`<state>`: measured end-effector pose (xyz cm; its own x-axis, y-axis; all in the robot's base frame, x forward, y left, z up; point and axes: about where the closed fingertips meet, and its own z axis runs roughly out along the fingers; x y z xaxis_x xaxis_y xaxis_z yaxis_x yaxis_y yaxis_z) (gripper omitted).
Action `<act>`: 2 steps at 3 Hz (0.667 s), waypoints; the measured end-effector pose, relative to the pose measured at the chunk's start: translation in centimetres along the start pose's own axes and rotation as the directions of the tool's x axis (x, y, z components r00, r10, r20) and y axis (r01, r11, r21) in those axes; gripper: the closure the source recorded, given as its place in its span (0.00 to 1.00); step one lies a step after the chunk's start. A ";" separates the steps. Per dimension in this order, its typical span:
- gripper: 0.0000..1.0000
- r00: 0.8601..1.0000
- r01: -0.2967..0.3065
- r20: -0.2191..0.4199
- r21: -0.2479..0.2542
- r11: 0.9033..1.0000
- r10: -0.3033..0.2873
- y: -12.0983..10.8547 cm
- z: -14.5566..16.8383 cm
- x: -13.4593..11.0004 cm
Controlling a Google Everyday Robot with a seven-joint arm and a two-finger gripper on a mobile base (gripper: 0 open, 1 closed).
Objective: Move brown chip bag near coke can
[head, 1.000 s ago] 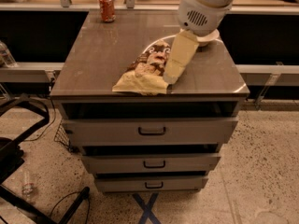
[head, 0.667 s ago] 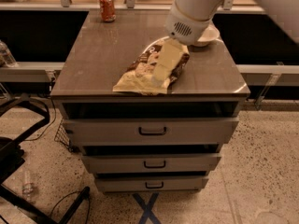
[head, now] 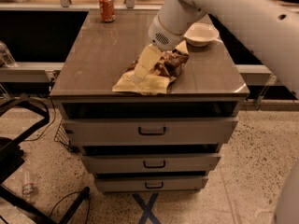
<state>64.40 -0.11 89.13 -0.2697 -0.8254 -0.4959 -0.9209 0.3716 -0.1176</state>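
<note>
Tool (head: 141, 73) at brown chip bag (head: 163, 69), grip unclear; grey cabinet top (head: 103, 50); speckled floor (head: 261, 162)

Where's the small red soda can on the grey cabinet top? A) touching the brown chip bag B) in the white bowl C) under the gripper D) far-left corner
D: the red soda can stands at the far-left corner, apart from the crinkled brown foil chip bag near the front, where the gripper is.

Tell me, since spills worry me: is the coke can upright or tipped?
Upright: the coke can stands on its base, silver top up. The pincer is at the brown chip bag.
</note>
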 end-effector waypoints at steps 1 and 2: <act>0.23 1.000 -0.008 0.004 -0.021 1.000 0.009 -0.2 2.7 -0.4; 0.46 0.999 -0.046 -0.005 -0.037 0.998 0.046 0.3 4.8 0.5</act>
<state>65.34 1.58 84.69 -0.3132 -0.8098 -0.4961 -0.9173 0.3932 -0.0627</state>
